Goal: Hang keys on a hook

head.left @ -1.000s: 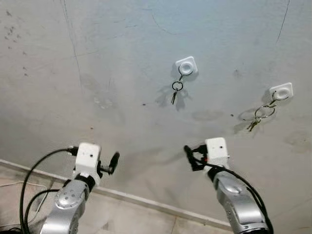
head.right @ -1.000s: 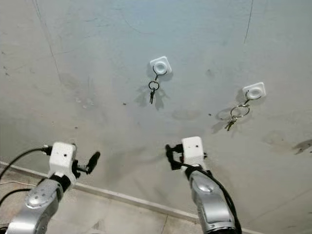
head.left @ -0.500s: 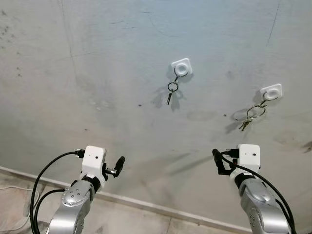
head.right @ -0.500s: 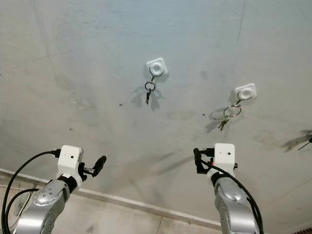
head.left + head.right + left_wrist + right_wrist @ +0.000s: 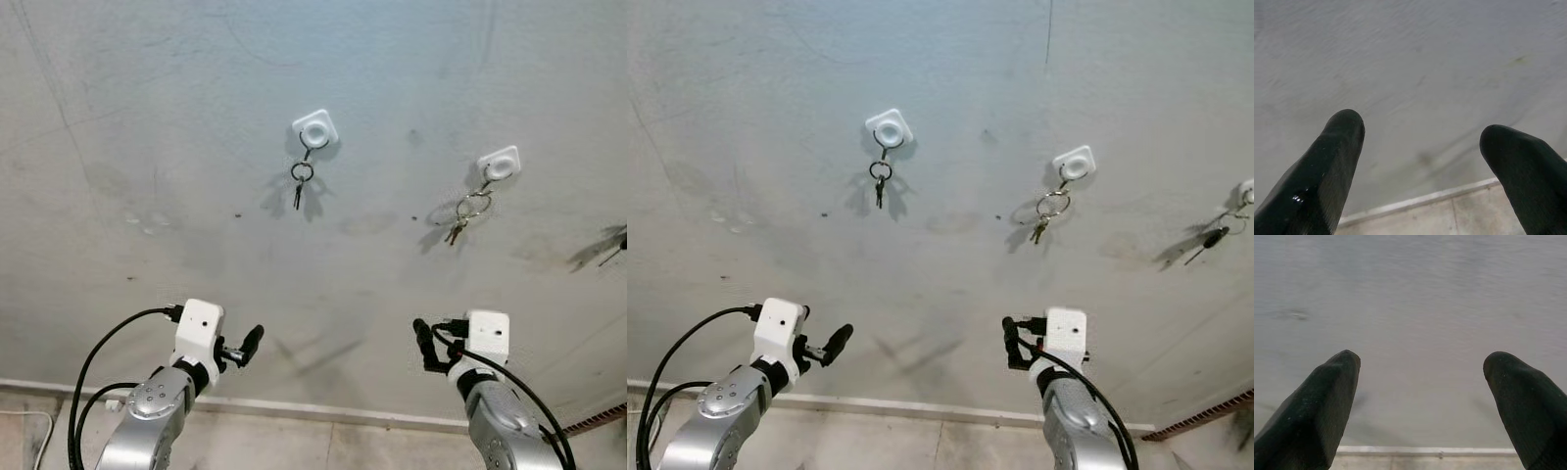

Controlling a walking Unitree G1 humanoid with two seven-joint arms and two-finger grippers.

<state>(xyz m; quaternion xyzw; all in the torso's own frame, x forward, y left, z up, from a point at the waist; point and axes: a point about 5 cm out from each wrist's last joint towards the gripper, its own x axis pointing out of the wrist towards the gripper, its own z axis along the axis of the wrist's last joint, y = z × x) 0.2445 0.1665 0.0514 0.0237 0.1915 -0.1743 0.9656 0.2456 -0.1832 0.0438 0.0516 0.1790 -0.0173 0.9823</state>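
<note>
Two white stick-on hooks are fixed high on the grey wall. The left hook carries a small key ring with a dark key. The right hook holds a larger ring with keys. A third hook with a hanging key sits at the far right edge. My left gripper is low by the wall base, open and holding nothing. My right gripper is also low, open, with nothing between its fingers. Both stay well below the hooks.
The wall is bare grey plaster with faint cracks and stains. A pale skirting strip runs along its foot above a tiled floor. Black cables loop from my left wrist.
The camera has swung right, so both hooks slid left and a third hook entered at the far right. My right arm lowered and moved right; both grippers stayed open.
</note>
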